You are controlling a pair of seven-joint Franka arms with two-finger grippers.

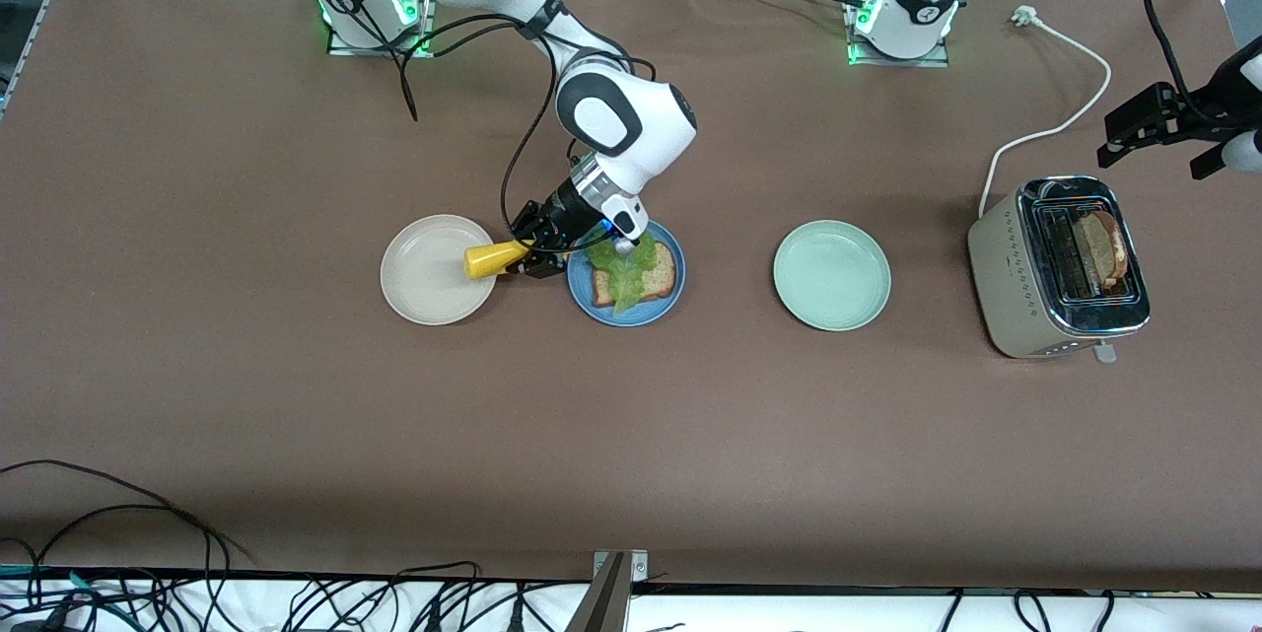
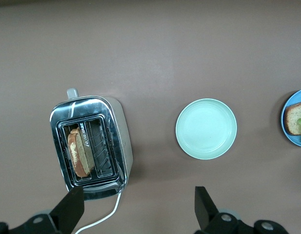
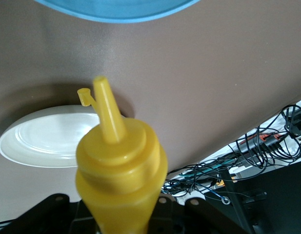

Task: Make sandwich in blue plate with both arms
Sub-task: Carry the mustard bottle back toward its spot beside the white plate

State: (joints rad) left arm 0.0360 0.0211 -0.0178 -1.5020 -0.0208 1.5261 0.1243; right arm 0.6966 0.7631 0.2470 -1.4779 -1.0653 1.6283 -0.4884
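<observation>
The blue plate (image 1: pixel 582 302) holds one brown bread slice (image 1: pixel 659 279) with a ruffled green lettuce leaf (image 1: pixel 621 275) on top. My right gripper (image 1: pixel 532 255) hangs beside that plate, shut on a yellow squeeze bottle (image 1: pixel 491 259) (image 3: pixel 120 165) that lies tipped sideways over the beige plate's edge. A second bread slice (image 1: pixel 1099 247) (image 2: pixel 78 152) stands in one slot of the toaster (image 1: pixel 1025 287) (image 2: pixel 118 141). My left gripper (image 1: pixel 1154 149) (image 2: pixel 139 210) is open in the air over the table next to the toaster, nothing between its fingers (image 2: pixel 72 209).
A beige plate (image 1: pixel 419 292) (image 3: pixel 38 141) lies toward the right arm's end, and a pale green plate (image 1: pixel 831 275) (image 2: pixel 206 128) lies between the blue plate and the toaster. The toaster's white cable (image 1: pixel 1070 119) runs toward the left arm's base. Loose wires line the table's near edge.
</observation>
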